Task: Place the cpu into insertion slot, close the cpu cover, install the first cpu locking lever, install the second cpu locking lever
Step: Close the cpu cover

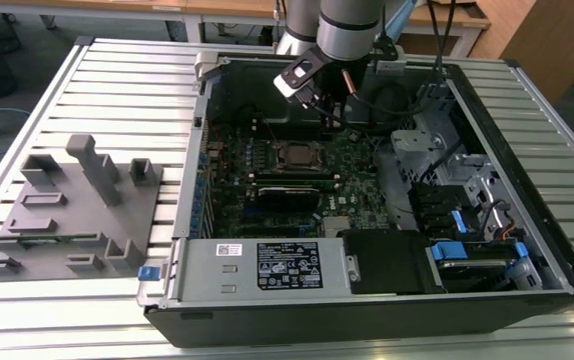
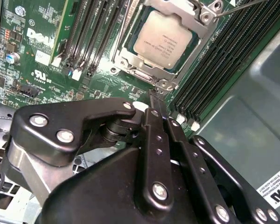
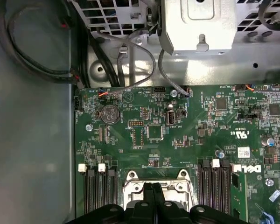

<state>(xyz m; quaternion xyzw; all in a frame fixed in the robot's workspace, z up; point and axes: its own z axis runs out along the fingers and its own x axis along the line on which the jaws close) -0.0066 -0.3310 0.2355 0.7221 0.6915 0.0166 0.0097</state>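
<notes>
The cpu point(image 2: 165, 39), a square chip with a dull metallic top, lies flat in the insertion slot point(image 1: 297, 156) on the green motherboard. The cpu cover point(image 2: 133, 52), a thin metal frame, lies down around it. A thin metal locking lever point(image 2: 238, 5) sticks out past one corner of the socket. My gripper point(image 2: 153, 96) hangs just beside the socket's edge, shut with nothing between its black fingers point(image 3: 148, 192). In the exterior view the gripper point(image 1: 323, 105) sits above the far side of the board, a little beyond the socket.
Black memory slots point(image 2: 91, 37) flank the socket on both sides. A metal drive cage point(image 1: 427, 150) and cables stand at the exterior view's right, the power supply point(image 1: 266, 266) at the near wall. A grey fixture tray point(image 1: 76, 202) lies outside the case on the slatted table.
</notes>
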